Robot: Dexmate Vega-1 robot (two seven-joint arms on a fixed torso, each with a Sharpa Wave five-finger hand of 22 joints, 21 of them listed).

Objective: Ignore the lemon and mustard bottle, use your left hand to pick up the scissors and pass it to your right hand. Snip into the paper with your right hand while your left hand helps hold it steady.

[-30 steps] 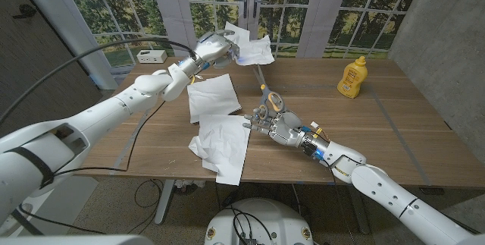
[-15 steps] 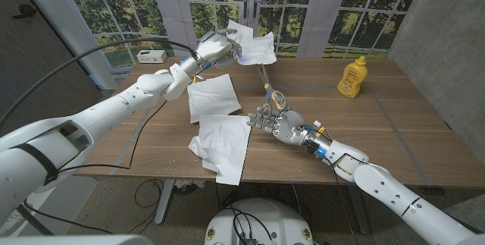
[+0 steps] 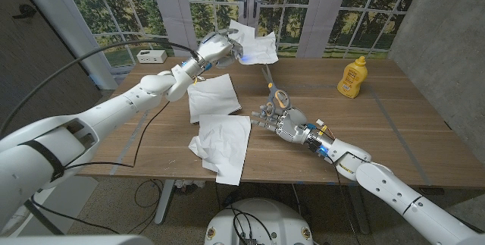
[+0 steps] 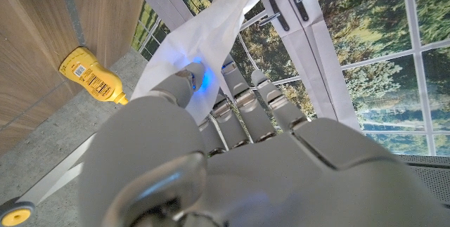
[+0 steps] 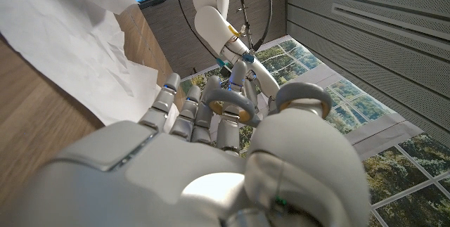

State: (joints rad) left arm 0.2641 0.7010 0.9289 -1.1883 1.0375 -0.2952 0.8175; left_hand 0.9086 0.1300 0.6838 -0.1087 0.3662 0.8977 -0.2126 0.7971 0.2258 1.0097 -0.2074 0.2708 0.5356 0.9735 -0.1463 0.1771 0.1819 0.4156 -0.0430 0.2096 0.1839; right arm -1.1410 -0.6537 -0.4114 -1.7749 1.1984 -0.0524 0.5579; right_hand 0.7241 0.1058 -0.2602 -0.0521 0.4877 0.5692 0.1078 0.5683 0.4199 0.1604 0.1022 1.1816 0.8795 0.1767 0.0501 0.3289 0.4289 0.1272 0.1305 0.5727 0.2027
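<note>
Beside the right hand (image 3: 282, 121) lie loose paper sheets (image 3: 220, 127).

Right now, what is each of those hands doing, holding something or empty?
Left hand: holding a crumpled sheet of paper up above the table's far side.
Right hand: holding the scissors by their handles.

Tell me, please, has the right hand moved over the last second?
Yes. The right hand, holding the scissors, has shifted slightly toward the mustard bottle.
</note>
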